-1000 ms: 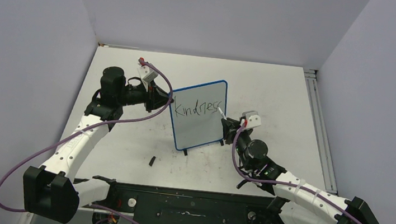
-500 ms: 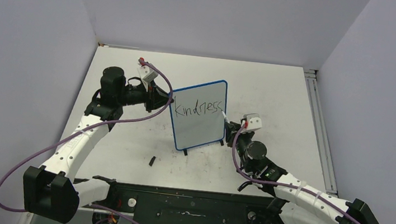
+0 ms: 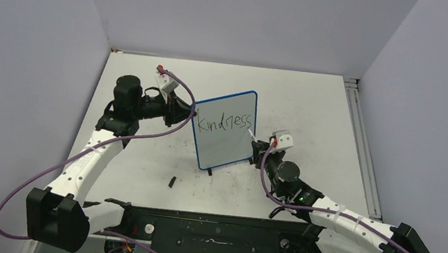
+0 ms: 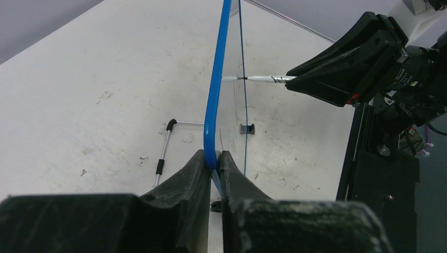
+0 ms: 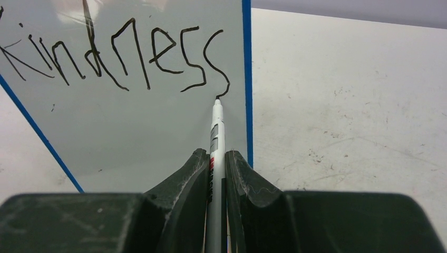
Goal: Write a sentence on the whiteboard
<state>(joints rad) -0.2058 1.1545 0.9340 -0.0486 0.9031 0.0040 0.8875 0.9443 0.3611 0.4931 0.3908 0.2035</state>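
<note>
The whiteboard [image 3: 223,140], white with a thin blue frame, stands upright mid-table. It bears one black handwritten line, "Kindness" [image 3: 227,122], seen closer in the right wrist view [image 5: 121,55]. My left gripper [image 3: 190,113] is shut on the board's left edge [image 4: 213,105]. My right gripper [image 3: 259,145] is shut on a white marker [image 5: 215,142]. The marker's tip touches the board at the tail of the last "s", near the right frame. The marker also shows in the left wrist view [image 4: 261,79].
A small black marker cap [image 3: 172,182] lies on the table in front of the board. A thin metal rod with black ends [image 4: 164,150] lies behind the board. A black base rail [image 3: 215,234] runs along the near edge. Grey walls enclose the table.
The right gripper has moved the marker slightly down and toward me along the board's right edge, finishing the last "s". The left arm and the board have not moved.
</note>
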